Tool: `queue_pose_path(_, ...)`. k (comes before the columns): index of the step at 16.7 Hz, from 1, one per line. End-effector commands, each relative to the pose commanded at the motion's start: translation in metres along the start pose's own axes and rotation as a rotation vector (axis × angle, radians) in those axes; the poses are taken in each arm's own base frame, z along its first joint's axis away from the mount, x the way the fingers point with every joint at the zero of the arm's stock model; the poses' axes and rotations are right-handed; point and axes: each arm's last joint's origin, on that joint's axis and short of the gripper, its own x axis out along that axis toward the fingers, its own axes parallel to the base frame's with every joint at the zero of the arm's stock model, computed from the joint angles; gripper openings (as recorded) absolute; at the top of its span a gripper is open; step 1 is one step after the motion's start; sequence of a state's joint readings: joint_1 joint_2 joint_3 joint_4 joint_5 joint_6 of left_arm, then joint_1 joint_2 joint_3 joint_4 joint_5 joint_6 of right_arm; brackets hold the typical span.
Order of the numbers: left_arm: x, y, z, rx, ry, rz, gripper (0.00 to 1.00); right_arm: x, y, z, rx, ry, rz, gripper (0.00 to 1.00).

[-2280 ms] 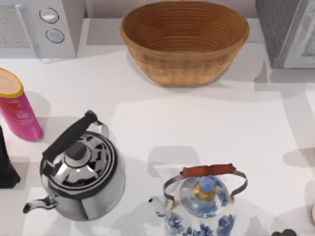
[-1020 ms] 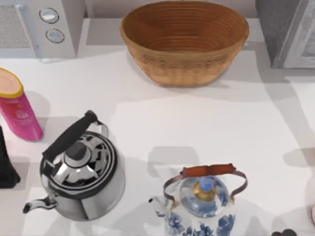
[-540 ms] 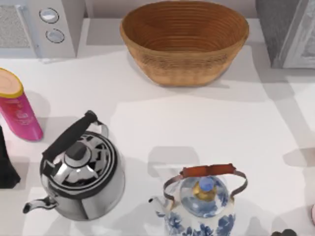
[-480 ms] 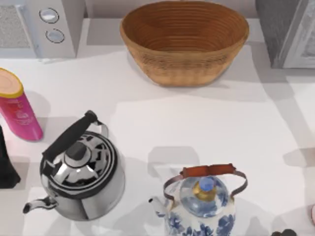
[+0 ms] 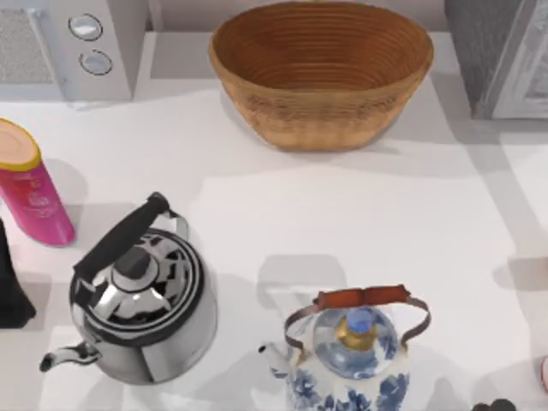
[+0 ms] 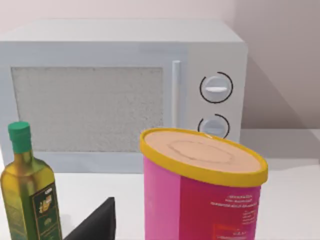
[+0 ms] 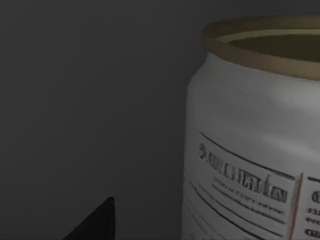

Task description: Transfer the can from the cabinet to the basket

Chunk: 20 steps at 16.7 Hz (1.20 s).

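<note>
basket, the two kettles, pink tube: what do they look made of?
Basket: woven wicker, matte tan, ribbed coils showing. Left kettle: polished metal, judging by mirror-like reflections; black handle, probably plastic. Right kettle: looks like glazed ceramic, white with blue floral pattern; reddish-brown handle grip, material unclear. Pink tube: smooth printed wall, likely cardboard or plastic, with a yellow-rimmed lid.

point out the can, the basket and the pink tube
can [image 7: 250, 150]: right wrist view, on its whitish labelled side wall
basket [image 5: 321, 116]: top view, on its woven outer wall
pink tube [image 5: 34, 205]: top view, on its pink side below the yellow cap
</note>
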State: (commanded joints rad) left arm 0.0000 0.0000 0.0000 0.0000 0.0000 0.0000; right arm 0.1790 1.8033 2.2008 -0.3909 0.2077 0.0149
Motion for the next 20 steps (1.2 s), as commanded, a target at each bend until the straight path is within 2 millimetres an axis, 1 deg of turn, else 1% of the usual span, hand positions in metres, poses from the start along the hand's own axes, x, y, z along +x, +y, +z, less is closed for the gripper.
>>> queue_pose_path(2, 0.0000, 0.0000, 0.0000, 0.000, 0.000, 0.000, 1.00, 0.0056, -0.0003, -0.0008, 0.000, 0.000, 0.000, 1.00)
queue_pose_path(5, 0.0000, 0.0000, 0.0000, 0.000, 0.000, 0.000, 1.00, 0.0057, -0.0003, -0.0008, 0.000, 0.000, 0.000, 1.00)
queue_pose_path(18, 0.0000, 0.0000, 0.0000, 0.000, 0.000, 0.000, 1.00, 0.0057, -0.0003, -0.0008, 0.000, 0.000, 0.000, 0.02)
queue_pose_path(19, 0.0000, 0.0000, 0.0000, 0.000, 0.000, 0.000, 1.00, 0.0057, -0.0003, -0.0008, 0.000, 0.000, 0.000, 0.00)
queue_pose_path(20, 0.0000, 0.0000, 0.0000, 0.000, 0.000, 0.000, 1.00, 0.0057, -0.0003, -0.0008, 0.000, 0.000, 0.000, 0.00)
